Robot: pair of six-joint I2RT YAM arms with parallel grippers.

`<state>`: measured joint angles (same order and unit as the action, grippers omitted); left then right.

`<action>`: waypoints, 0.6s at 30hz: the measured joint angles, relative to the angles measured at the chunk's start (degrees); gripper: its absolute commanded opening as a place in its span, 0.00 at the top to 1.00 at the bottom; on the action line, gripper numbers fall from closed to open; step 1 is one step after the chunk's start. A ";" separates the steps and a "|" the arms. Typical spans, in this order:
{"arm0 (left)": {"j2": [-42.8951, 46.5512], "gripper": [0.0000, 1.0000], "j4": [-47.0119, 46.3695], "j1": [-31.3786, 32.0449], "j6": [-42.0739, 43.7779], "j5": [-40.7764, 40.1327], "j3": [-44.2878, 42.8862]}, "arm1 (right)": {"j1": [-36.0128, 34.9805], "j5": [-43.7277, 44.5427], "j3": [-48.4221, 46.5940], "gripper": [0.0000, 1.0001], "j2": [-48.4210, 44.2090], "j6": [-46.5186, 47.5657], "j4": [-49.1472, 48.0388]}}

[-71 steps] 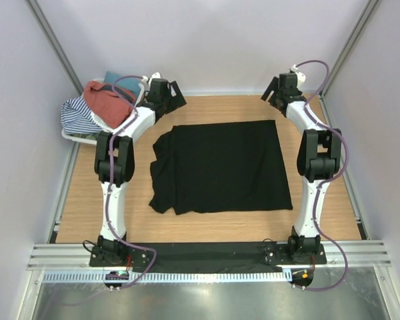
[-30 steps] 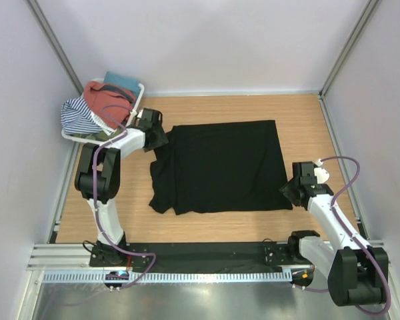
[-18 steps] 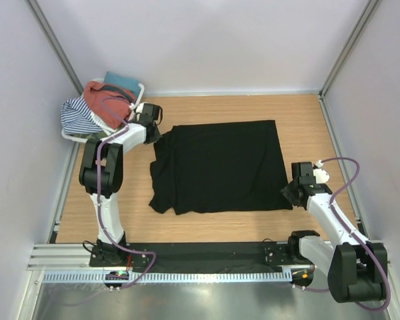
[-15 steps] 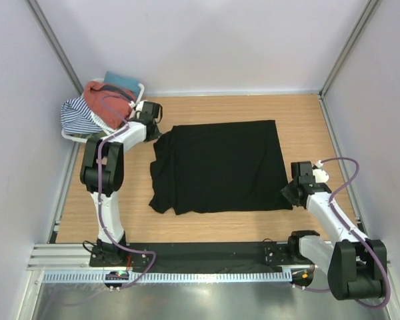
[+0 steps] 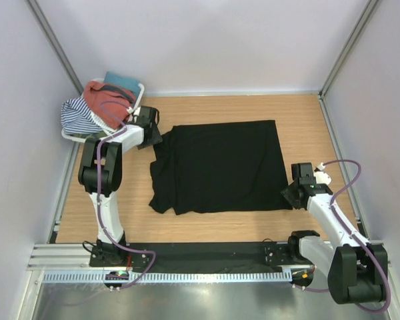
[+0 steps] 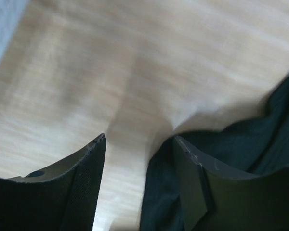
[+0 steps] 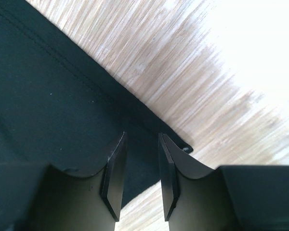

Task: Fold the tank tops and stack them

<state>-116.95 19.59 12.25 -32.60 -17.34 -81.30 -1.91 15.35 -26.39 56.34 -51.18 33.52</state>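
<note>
Shift left tool (image 6: 138,139) onto the rumpled far-left edge of the black tank top (image 5: 220,167), spread flat on the tabletop (image 5: 307,120), before closing; stands well open, mostly wood in the gap, nothing held. Drop right tool (image 7: 142,135) onto near-right hem corner; narrowly open over cloth, nothing visibly pinched. Lift both together.

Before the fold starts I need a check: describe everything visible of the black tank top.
The black tank top is plain, soft cloth with a stitched hem, spread flat and roughly square on the wooden table. Its left side is rumpled and bunched; the rest lies smooth. The left gripper, jaws apart, is at its far left corner. The right gripper, jaws apart, is over its near right corner. Whether either touches it cannot be told.
</note>
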 measured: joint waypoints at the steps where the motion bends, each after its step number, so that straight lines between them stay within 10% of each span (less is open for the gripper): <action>1: 0.68 0.39 -0.02 0.00 -0.11 0.50 1.42 | 0.00 0.09 -0.20 0.61 -0.57 -0.02 0.70; 18: 3.13 0.55 -3.39 -0.02 -3.15 6.34 4.76 | 0.00 0.61 -1.36 0.64 -3.28 -0.02 4.61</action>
<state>-113.82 16.21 12.23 -35.75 -11.00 -76.53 -1.91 15.97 -27.75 53.06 -51.20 38.13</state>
